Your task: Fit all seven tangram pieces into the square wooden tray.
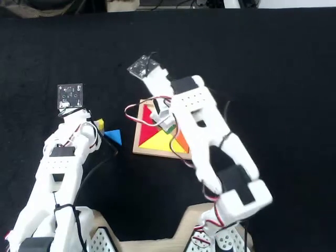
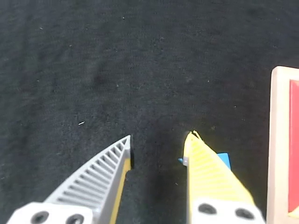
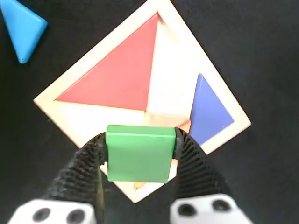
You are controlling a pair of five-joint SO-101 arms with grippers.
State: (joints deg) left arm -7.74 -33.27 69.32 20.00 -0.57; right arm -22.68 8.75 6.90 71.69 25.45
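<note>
The square wooden tray (image 1: 140,147) (image 3: 219,100) lies at mid-table. In it I see a large red triangle (image 3: 117,77) (image 1: 148,116), a yellow triangle (image 1: 157,139), an orange piece (image 1: 181,142) and a violet-blue triangle (image 3: 211,112). My right gripper (image 3: 138,140) (image 1: 167,126) hangs over the tray, shut on a green square (image 3: 138,154). A light blue triangle (image 1: 113,136) (image 3: 21,25) lies on the cloth just left of the tray. My left gripper (image 2: 160,140) (image 1: 97,125) stands open beside it, and a corner of that blue triangle (image 2: 225,158) peeks out behind the yellow finger (image 2: 208,172).
Black cloth covers the whole table. The tray's wooden rim (image 2: 279,140) stands close beside my left gripper. Both arm bases sit at the near edge on a wooden board (image 1: 157,244). Open cloth stretches across the far side and the right.
</note>
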